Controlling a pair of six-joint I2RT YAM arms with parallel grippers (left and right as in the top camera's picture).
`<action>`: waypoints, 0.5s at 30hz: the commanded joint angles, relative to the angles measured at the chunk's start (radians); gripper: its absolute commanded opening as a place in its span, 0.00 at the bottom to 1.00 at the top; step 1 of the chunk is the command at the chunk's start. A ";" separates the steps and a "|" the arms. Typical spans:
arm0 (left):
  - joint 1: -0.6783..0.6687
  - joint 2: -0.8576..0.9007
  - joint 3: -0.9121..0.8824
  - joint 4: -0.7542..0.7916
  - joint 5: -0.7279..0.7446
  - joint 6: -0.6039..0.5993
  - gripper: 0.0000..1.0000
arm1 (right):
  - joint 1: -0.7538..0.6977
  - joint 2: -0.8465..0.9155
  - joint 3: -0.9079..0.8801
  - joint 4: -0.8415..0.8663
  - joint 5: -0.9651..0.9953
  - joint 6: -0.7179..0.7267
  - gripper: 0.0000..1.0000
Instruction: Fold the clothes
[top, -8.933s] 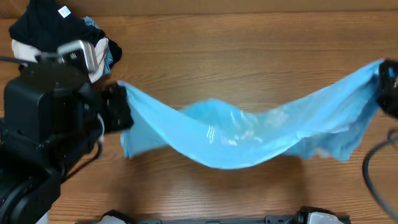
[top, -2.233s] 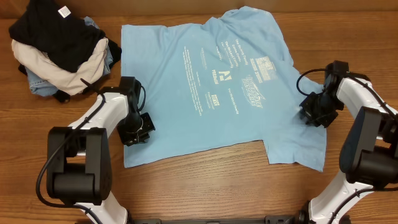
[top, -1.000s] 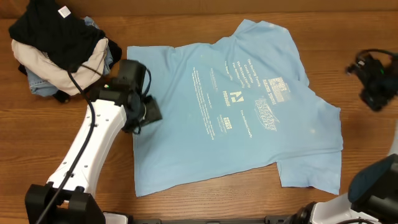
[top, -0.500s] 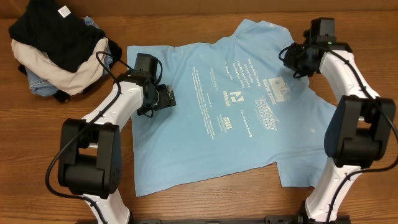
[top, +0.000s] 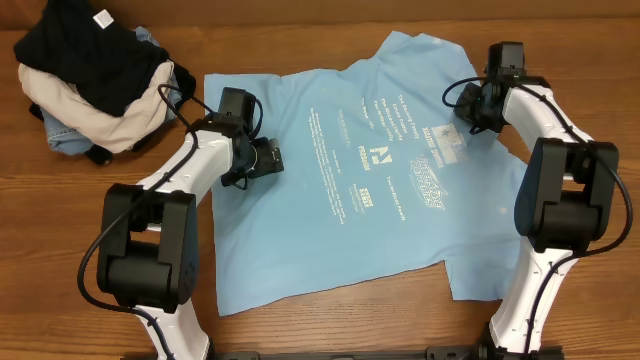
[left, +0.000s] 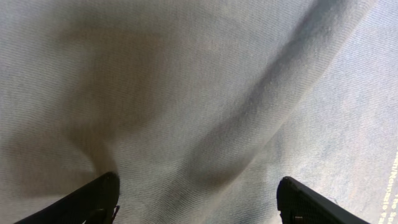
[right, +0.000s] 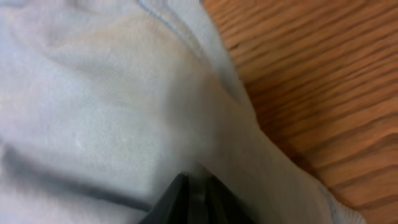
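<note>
A light sky-blue short-sleeved cotton T-shirt (top: 370, 230) with white printed text is spread flat, print upward, on the brown wooden table (top: 560, 40), so that its edges can be reached for folding. The left gripper (top: 265, 158) is lowered onto the cloth near the hem, its fingers (left: 93, 199) held wide apart, seemingly to gather a fold. The right gripper (top: 468, 105) is set by the far sleeve, fingers drawn nearly together; whether cloth is pinched cannot be told. A heap of black, cream and denim-blue garments (top: 90, 80) is kept apart.
</note>
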 joint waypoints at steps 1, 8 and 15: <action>-0.005 0.031 0.007 -0.012 0.011 0.016 0.84 | -0.037 0.051 0.002 0.009 0.119 -0.018 0.15; -0.005 0.031 0.007 -0.013 0.011 0.017 0.85 | -0.115 0.051 0.002 0.074 0.119 -0.059 0.21; -0.005 0.031 0.007 -0.012 -0.018 0.065 0.90 | -0.125 0.040 0.129 -0.046 0.135 -0.058 0.78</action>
